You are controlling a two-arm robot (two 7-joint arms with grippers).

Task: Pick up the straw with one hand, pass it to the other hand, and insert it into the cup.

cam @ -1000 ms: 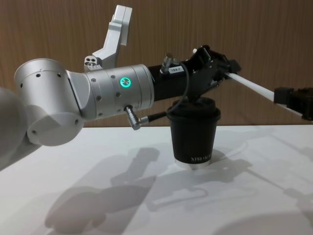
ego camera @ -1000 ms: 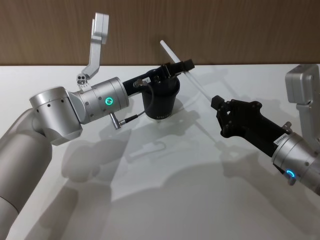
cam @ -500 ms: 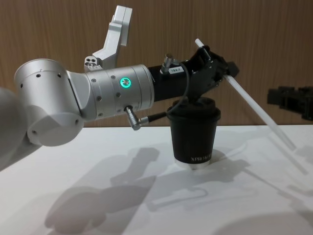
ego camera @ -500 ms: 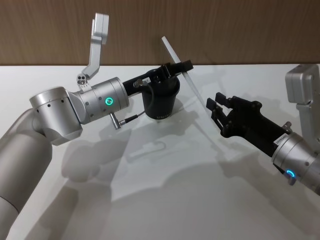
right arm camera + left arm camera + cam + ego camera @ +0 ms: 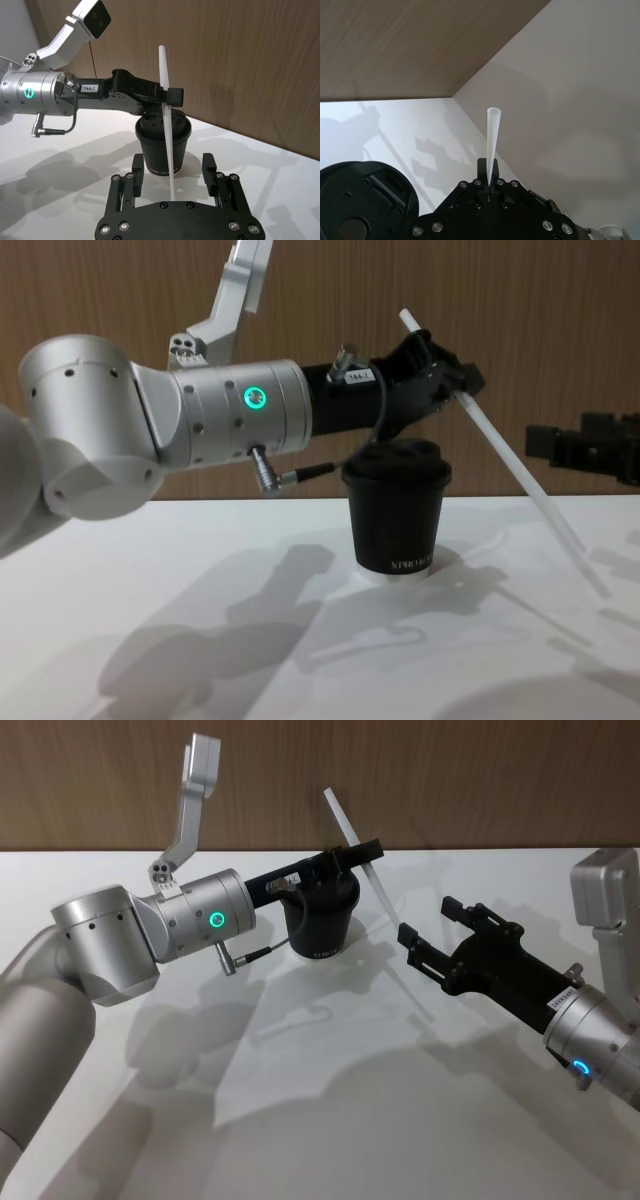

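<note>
My left gripper (image 5: 358,851) pinches the straw (image 5: 381,895) near its upper end, just above the cup (image 5: 322,920), which stands on the white table (image 5: 330,1120). The straw slants down between the wide-spread fingers of my right gripper (image 5: 430,920) and touches neither.

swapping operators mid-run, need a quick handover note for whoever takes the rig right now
Left gripper: shut on the straw near its upper end, just above the cup.
Right gripper: open, to the cup's right, not holding the straw.
Straw: tilted, lower end down to the cup's right, outside it.
Cup: upright on the table, lid on.
Done: pickup and pass, judging by which gripper holds it.
Left: bring the lower end over the lid and push it in.
</note>
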